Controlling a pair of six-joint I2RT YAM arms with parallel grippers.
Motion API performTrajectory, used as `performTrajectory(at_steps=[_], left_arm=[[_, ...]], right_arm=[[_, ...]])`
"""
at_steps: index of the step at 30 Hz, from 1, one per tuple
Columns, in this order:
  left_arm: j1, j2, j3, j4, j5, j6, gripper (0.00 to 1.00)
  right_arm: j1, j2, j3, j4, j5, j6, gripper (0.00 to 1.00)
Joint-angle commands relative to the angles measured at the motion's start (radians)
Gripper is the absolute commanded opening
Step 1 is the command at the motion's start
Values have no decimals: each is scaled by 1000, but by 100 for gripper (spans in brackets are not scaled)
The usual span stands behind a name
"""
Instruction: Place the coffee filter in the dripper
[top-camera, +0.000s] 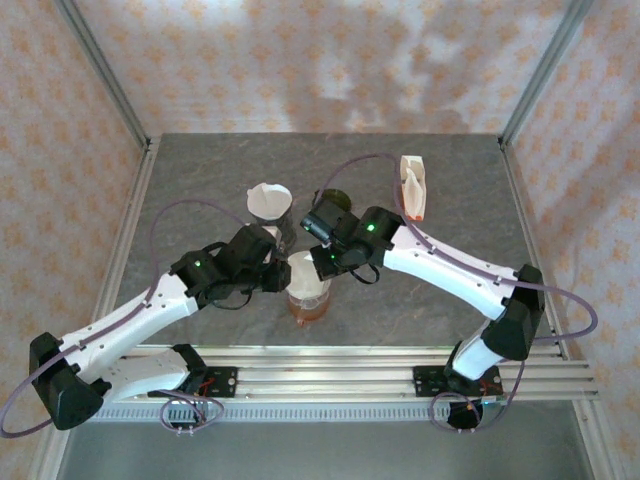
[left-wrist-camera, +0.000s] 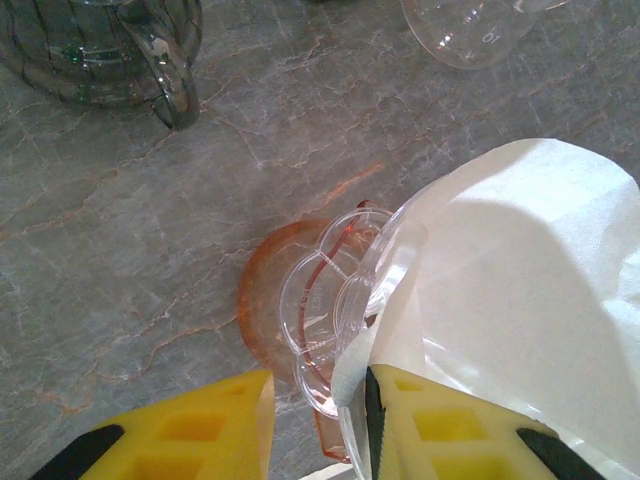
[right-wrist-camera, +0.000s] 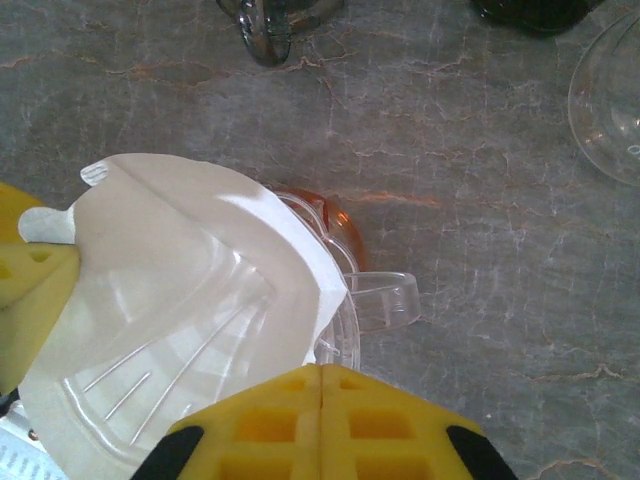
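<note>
The clear plastic dripper (top-camera: 310, 302) stands on an orange base at mid-table. The white paper coffee filter (top-camera: 304, 270) sits inside it, one side rising above the rim. In the left wrist view the filter (left-wrist-camera: 520, 280) lies over the right finger, and the dripper's rim (left-wrist-camera: 385, 285) runs against that finger's pad. My left gripper (left-wrist-camera: 318, 385) is open astride that rim, at the dripper's left in the top view (top-camera: 278, 268). My right gripper (right-wrist-camera: 321, 368) is shut on nothing, just over the near rim beside the filter (right-wrist-camera: 180, 260) and the dripper's handle (right-wrist-camera: 390, 298).
A glass jug (top-camera: 270, 205) holding another white filter stands behind the left gripper. A dark round object (top-camera: 336, 199) sits behind the right gripper. A stack of filters in a holder (top-camera: 413, 187) is at the back right. The cage posts frame the table.
</note>
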Motion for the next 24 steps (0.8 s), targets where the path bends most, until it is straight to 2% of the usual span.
performTrajectory(at_steps=[1,6,10,13,17,24], left_arm=[[5,-1,-14,15,-12,-4,33],[5,1,-16,23,-7,-7,33],[5,2,-19,23,-7,-7,33],[5,2,-21,28,-4,-8,34],[5,3,-21,31,-4,-9,34],[5,-1,-21,27,-7,-8,34]], right_arm=[[7,14,-2,-27,16,-8,1],[7,-3,3,-32,55,0,2],[7,-36,10,-24,81,5,17],[7,-58,-10,7,33,25,26],[6,-44,-30,23,-45,44,27],[6,-31,-47,31,-48,43,21]])
